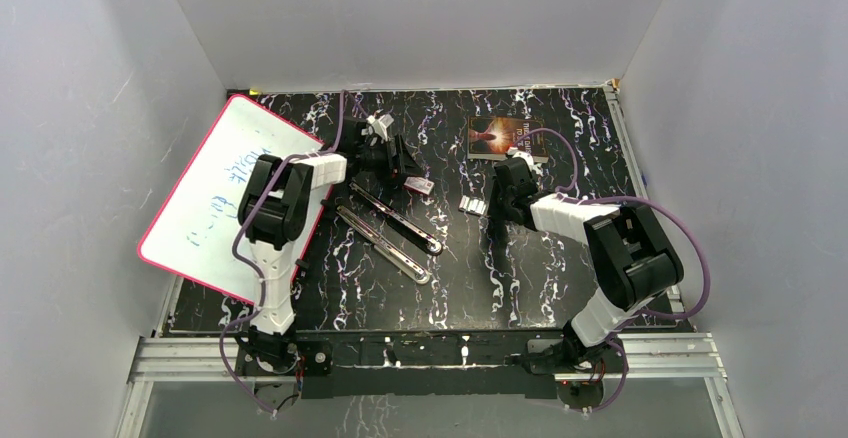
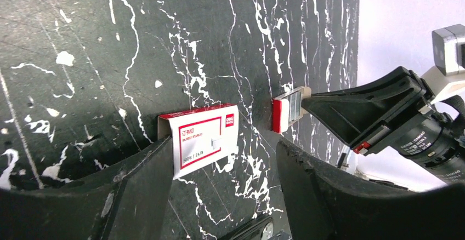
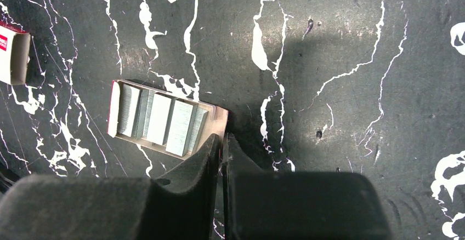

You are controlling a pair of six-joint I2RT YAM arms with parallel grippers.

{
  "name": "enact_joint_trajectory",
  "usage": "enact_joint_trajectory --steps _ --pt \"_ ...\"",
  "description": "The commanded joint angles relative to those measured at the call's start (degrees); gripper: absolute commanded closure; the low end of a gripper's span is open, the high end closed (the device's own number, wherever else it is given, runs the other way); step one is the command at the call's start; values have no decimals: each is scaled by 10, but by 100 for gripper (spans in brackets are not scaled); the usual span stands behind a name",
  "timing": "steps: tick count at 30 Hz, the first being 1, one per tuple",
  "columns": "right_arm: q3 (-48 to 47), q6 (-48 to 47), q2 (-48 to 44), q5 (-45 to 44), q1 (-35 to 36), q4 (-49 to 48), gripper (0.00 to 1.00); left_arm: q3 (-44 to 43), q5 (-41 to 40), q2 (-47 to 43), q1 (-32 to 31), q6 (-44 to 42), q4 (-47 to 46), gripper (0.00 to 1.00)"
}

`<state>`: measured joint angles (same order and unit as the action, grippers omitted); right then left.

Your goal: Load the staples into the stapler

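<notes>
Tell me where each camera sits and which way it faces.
Top external: above and behind the bases, looking down at the table; left arm, right arm show.
Left wrist: low, angled along the table at the sleeve; open left gripper frames it.
Right wrist: looking down on the staples in their tray; near-shut right gripper below.
Shared: both wrist views show sleeve and tray.

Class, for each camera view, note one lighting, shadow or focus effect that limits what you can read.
Top external: the whiteboard is washed out, its writing faint. Left wrist: the wall at right is bright and featureless; the left end effector's fingers are dark and soft. Right wrist: a dark shadow falls on the table right of the staple tray.
</notes>
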<state>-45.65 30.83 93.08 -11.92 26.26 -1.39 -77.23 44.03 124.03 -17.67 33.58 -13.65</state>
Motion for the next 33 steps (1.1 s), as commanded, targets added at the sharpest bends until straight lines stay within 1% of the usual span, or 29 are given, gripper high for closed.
enact_joint_trajectory --steps 1,5,9,13,17,24,28,33 --pt "-20 -15 -16 -18 -3 14 85 -30 -26 -54 4 -57 90 33" --pt "-21 -17 -15 -17 -3 14 85 -30 -25 -69 5 -63 106 24" --pt "-22 -17 -14 -14 -3 13 85 -16 26 -80 11 -6 35 23" --pt "-21 -17 -15 -14 -3 12 85 -41 38 -86 11 -5 46 23" --pt "-21 -17 -14 -13 -3 11 84 -74 1 -82 13 -53 120 23" --pt "-23 -20 -15 -14 -3 13 84 -95 -70 -102 14 -110 183 22" --pt "-26 -25 -12 -18 -3 14 85 -87 -92 -122 14 -127 194 22" --pt "-41 -37 1 -13 -3 15 92 -48 -104 -147 14 -134 175 22"
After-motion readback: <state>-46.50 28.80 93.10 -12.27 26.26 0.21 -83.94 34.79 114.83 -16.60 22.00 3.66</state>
